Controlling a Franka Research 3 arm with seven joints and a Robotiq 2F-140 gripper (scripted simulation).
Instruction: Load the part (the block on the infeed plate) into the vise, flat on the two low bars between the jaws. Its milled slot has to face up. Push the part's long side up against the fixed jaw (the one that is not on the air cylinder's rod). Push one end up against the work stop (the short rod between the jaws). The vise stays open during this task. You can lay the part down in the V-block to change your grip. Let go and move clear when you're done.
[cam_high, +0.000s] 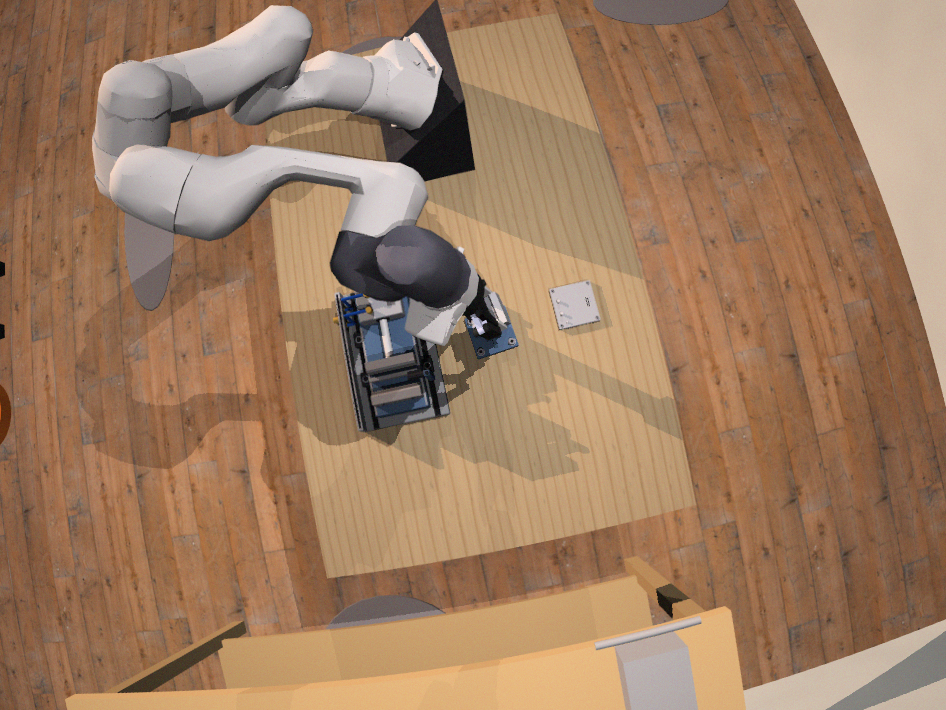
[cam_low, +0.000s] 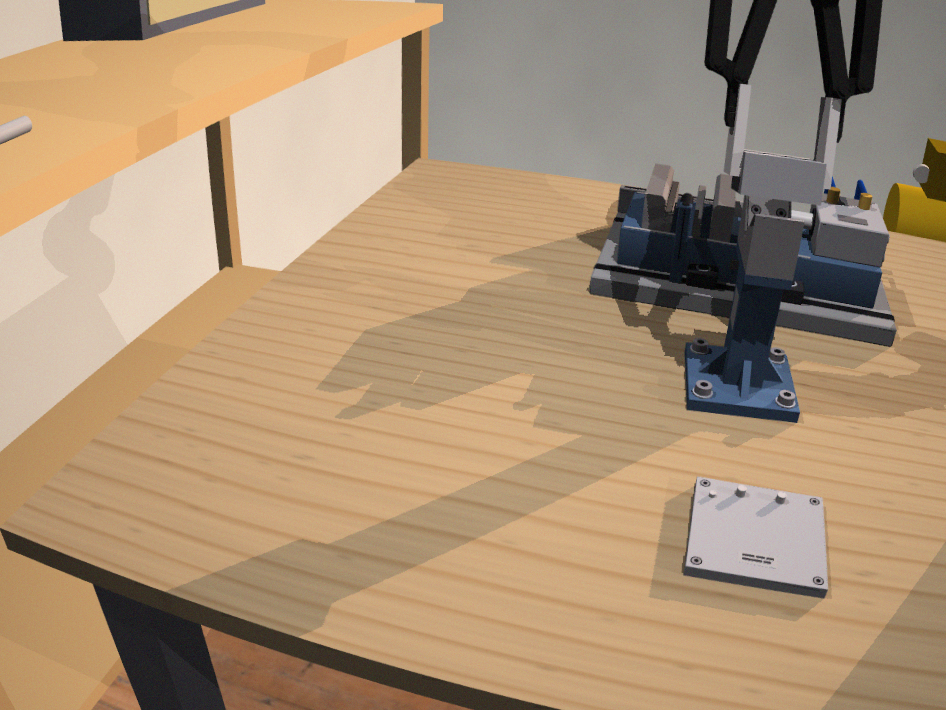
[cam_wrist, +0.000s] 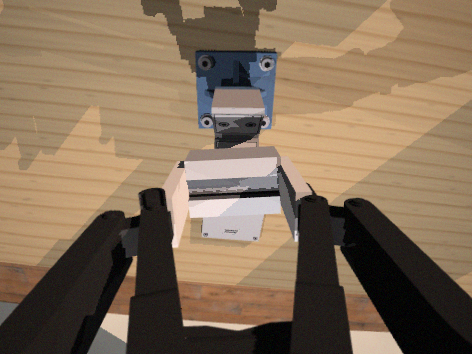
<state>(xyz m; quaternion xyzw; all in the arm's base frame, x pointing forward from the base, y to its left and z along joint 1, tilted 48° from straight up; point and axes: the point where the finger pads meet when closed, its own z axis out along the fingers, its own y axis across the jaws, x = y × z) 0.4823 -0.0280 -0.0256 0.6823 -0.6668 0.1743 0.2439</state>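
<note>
Pale wooden table (cam_high: 596, 473) (cam_low: 305, 458) (cam_wrist: 75, 75) carries the V-block (cam_high: 496, 348) (cam_low: 770, 248) (cam_wrist: 237, 101) on its blue post; a grey wall (cam_low: 550, 91) rises behind. Above the V-block, the gripper (cam_high: 489, 314) (cam_low: 780, 169) (cam_wrist: 233, 177) has its fingers clamped on the two ends of the block (cam_high: 497, 307) (cam_low: 783, 175) (cam_wrist: 231, 169). Its milled slot faces back toward the gripper's palm. Whether the block touches the V-block, I cannot tell. Near the V-block on one side sits the vise (cam_high: 395, 393) (cam_low: 649, 244), its jaws apart and the block outside them. On the V-block's other side, apart from it, the infeed plate (cam_high: 574, 305) (cam_low: 756, 531) (cam_wrist: 232, 226) lies flat, pins up.
</note>
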